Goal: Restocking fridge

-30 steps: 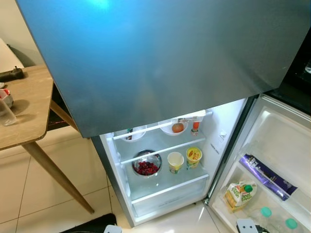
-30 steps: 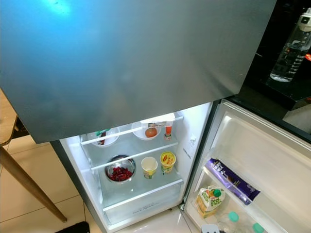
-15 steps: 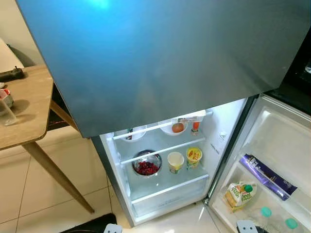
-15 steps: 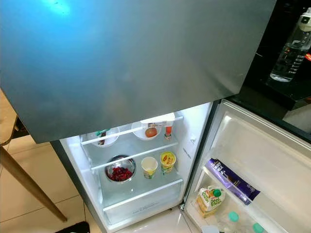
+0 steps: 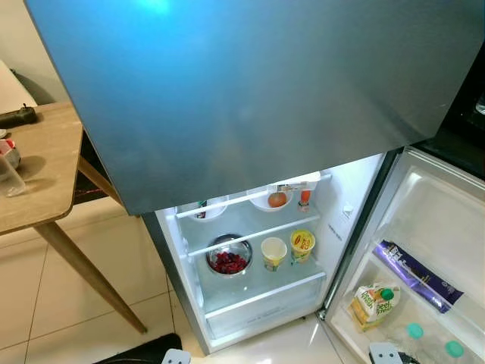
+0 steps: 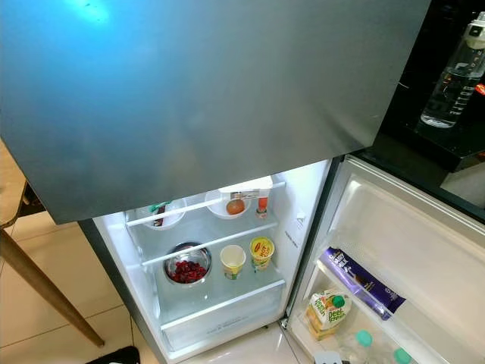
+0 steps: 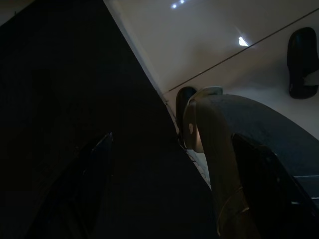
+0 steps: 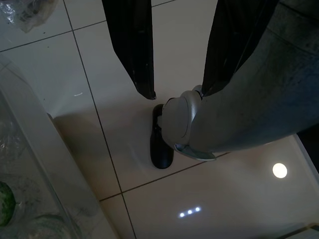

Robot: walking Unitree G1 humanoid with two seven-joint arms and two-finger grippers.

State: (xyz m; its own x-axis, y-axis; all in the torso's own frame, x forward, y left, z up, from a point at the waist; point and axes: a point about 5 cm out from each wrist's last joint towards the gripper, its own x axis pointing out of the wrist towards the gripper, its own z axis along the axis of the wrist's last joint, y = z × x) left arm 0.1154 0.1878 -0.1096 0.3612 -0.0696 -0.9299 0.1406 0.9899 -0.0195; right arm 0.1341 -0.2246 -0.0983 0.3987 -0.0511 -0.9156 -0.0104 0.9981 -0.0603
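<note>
**Both grippers empty and low while the fridge stands open**

The right gripper hangs toward the tiled floor, its two black fingers spread apart with nothing between them, beside the robot's own leg. The left gripper is in deep shade; its fingers look parted and empty, though the dark view makes that a cautious reading.

The fridge has its lower compartment open under the closed grey freezer door. On the upper shelf sit two white bowls, one holding an orange fruit. Below stand a steel bowl of red berries, a paper cup and a yellow tub, close together. The open door's bin holds a juice carton and a purple packet.

Nothing is in hand, so stock probably has to come from the wooden table on the left. Risks: reaching in could tip the crowded cup or tub, an arm could clip the overhanging freezer door, and a turn could bump the open door.
</note>
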